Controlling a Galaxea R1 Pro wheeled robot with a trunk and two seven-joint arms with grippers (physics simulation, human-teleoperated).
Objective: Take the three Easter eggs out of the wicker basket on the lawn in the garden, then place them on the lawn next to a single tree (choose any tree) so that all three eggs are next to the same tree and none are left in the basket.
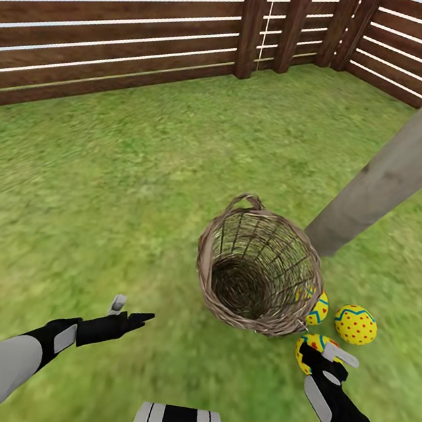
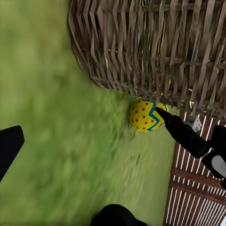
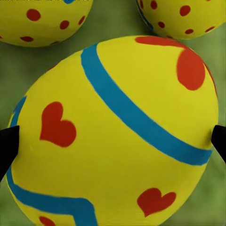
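on the lawn (image 1: 108, 175), at the foot of the tree (image 1: 394, 164):
right gripper (image 1: 324, 360): low over the nearest egg (image 3: 113, 136); dark fingertips (image 3: 7, 146) sit at both of its sides, but whether they press it i cannot tell
left gripper (image 1: 129, 312): fingers spread, holding nothing, above bare grass
other eggs: the dotted egg (image 1: 355, 324) lies just beside the trunk side; the zigzag egg (image 1: 318, 309) is half hidden behind the basket wall
wicker basket (image 1: 260, 269): upright on the lawn, mouth open, no egg visible inside
writing: none readable; only hearts, dots and blue bands
cut off: tree crown, fence (image 1: 116, 28) top
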